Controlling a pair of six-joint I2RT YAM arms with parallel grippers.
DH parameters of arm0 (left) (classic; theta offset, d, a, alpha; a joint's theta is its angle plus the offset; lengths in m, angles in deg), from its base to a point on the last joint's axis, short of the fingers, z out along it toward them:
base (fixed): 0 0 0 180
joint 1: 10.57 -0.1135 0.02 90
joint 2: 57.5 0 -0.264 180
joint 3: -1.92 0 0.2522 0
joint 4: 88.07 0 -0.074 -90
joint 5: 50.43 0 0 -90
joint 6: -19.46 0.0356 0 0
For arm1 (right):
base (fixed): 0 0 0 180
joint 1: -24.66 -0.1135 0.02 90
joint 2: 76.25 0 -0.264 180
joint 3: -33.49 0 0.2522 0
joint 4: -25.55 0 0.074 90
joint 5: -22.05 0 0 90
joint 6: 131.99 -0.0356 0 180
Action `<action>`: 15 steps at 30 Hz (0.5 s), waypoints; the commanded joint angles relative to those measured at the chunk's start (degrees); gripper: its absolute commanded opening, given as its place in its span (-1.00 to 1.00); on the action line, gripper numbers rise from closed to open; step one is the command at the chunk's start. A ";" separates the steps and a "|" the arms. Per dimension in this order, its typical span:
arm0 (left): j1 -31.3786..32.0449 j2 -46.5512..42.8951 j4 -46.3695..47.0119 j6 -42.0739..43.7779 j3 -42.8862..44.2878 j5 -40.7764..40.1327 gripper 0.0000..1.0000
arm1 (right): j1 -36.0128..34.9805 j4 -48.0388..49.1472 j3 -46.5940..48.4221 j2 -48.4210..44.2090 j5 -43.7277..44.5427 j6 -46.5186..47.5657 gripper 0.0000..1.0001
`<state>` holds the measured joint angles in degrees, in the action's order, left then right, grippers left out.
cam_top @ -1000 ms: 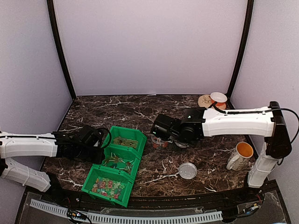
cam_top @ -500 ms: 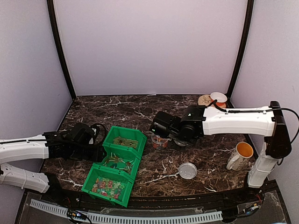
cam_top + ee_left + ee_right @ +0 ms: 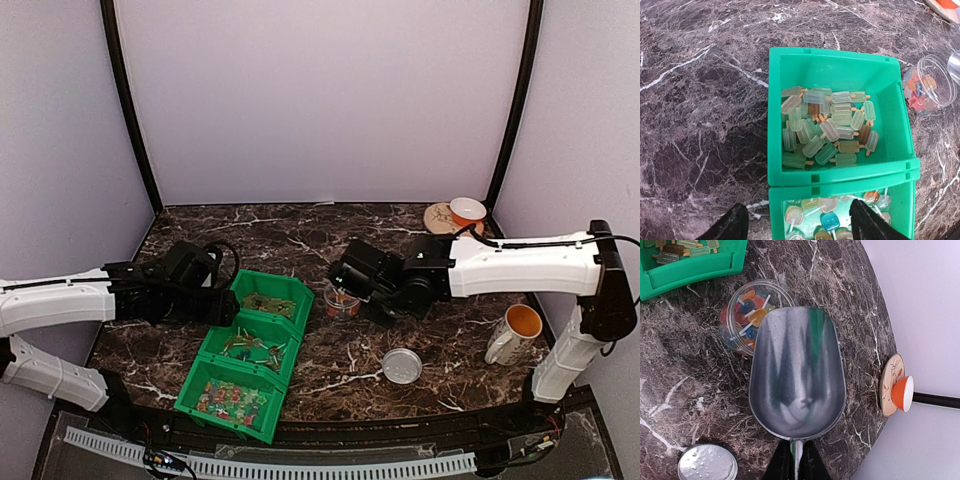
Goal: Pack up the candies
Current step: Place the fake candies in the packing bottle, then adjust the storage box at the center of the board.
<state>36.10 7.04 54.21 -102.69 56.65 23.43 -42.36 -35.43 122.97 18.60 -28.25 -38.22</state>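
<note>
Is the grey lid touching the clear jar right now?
Apart. The right wrist view shows bare marble between the lid and the jar; the top view agrees.

**Camera set, three views of one marble table (image 3: 300, 235): one fixed, two wrist-mounted.**

Top external: high and behind the arm bases, facing forward and down, distant enough to take in the whole table and the rear wall. Left wrist: close, steeply downward onto the far green bin (image 3: 774, 115), with the left gripper (image 3: 800, 222) fingers at the bottom edge. Right wrist: close, downward along the metal scoop (image 3: 797, 375), with the grey lid (image 3: 707, 462) at the lower left. Shared by all three: the clear jar (image 3: 729, 327) and that bin.
</note>
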 commanded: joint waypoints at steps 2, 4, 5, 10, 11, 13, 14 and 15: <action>-0.07 5.46 1.21 1.96 4.69 -3.95 0.50 | -0.68 3.04 -2.05 -2.46 -0.39 -2.16 -1.00; -0.58 7.27 1.16 2.12 5.74 -4.89 0.52 | -0.97 3.40 -2.68 -2.85 -0.47 -2.51 -1.00; -0.99 8.13 1.49 2.27 5.97 -4.98 0.53 | -1.08 3.56 -2.99 -3.01 -0.50 -2.68 -1.00; -3.89 11.98 4.31 3.66 6.72 -2.03 0.53 | -1.85 4.46 -4.47 -3.06 -0.89 -3.36 -1.00; -4.48 12.81 4.81 4.02 6.91 -1.58 0.52 | -2.02 4.57 -4.67 -3.03 -0.94 -3.48 -1.00; -5.44 14.44 5.44 4.46 7.54 -0.60 0.50 | -2.19 4.67 -5.07 -3.01 -0.94 -3.69 -1.00; -5.91 15.20 5.80 4.72 7.88 -0.23 0.49 | -2.34 4.88 -5.26 -3.06 -0.95 -3.68 -1.00; -6.35 15.90 6.18 4.93 8.22 0.31 0.47 | -2.32 4.98 -5.42 -3.09 -0.99 -3.68 -1.00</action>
<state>31.23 21.40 58.10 -99.54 62.40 21.77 -43.96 -32.83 118.47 17.22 -29.34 -40.63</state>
